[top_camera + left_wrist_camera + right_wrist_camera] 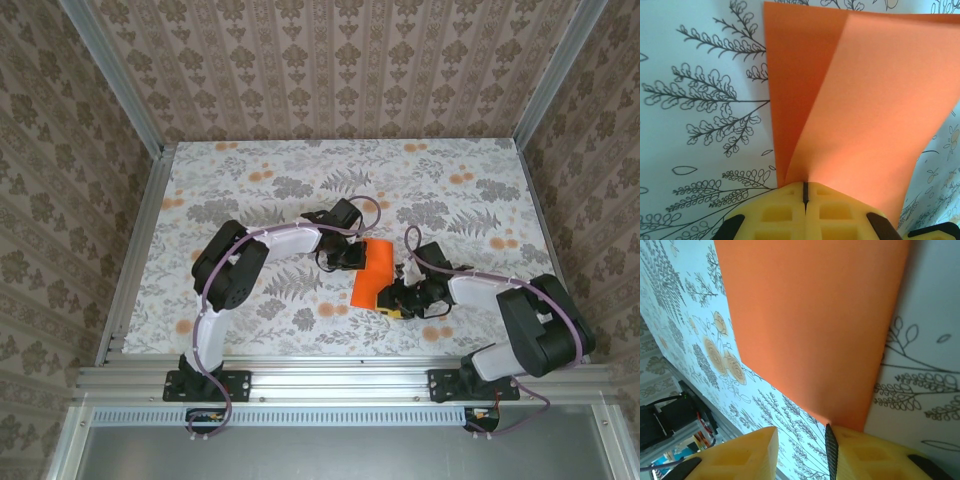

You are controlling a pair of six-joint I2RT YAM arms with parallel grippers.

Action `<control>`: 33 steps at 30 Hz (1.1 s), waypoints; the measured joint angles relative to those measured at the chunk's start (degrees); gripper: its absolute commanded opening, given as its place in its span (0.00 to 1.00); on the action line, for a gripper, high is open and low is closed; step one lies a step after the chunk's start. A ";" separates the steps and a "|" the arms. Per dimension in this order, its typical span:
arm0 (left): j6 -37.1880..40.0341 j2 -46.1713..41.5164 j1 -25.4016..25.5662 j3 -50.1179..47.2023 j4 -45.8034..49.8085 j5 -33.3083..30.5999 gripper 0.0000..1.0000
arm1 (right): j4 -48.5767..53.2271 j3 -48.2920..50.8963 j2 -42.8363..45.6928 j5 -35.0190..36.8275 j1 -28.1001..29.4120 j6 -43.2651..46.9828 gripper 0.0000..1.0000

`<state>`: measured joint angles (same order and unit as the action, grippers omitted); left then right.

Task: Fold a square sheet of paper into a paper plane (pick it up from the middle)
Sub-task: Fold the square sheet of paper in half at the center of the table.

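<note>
The square sheet of paper [375, 272] is bright orange and lies folded between the two arms at mid table. My left gripper [351, 256] sits at its left edge. In the left wrist view the yellow jaws of this gripper [805, 186] are shut, pinching the paper [865, 100] where a darker lower layer and a lifted paler layer meet. My right gripper [399, 298] is at the paper's near right corner. In the right wrist view this gripper [801, 430] stands open, and the corner of the paper [810, 315] touches the ribbed pad of its right finger [831, 445].
The table [250, 200] wears a white cloth printed with grey leaves and pale orange flowers. An aluminium rail [330, 375] runs along the near edge, and patterned walls close in the back and both sides. Free cloth lies to the left and behind the paper.
</note>
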<state>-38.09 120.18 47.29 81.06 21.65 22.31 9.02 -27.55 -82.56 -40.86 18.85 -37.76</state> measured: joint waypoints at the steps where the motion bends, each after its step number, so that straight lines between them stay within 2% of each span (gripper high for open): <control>1: 0.00 0.00 0.00 0.00 0.02 0.00 0.00 | 0.04 -0.04 -0.17 0.00 0.04 0.02 0.33; 6: 0.28 0.04 0.00 0.07 0.07 0.00 0.00 | 1.75 -0.72 0.50 1.27 0.11 0.28 0.33; 10: 0.39 0.09 0.00 0.20 0.26 0.00 0.00 | 4.57 -2.84 5.29 4.98 -0.15 1.03 0.34; 15: 0.39 0.09 0.00 0.20 0.28 0.00 0.00 | 0.00 -5.66 7.78 10.45 -2.67 2.51 0.35; 20: 0.42 0.09 0.00 0.22 0.31 0.00 0.00 | -5.44 -8.66 -2.56 6.93 -7.23 2.84 0.35; 24: 0.63 0.09 0.00 0.24 0.39 -0.02 0.00 | -9.25 -8.98 -9.51 4.20 -7.74 1.95 0.35; 33: 0.87 0.09 0.00 0.42 0.96 -0.11 0.00 | -10.38 -8.98 -10.86 2.69 -8.15 1.79 0.36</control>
<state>-37.21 120.27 47.29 81.47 22.61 22.20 -1.37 -36.53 -93.43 -38.17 10.70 -35.97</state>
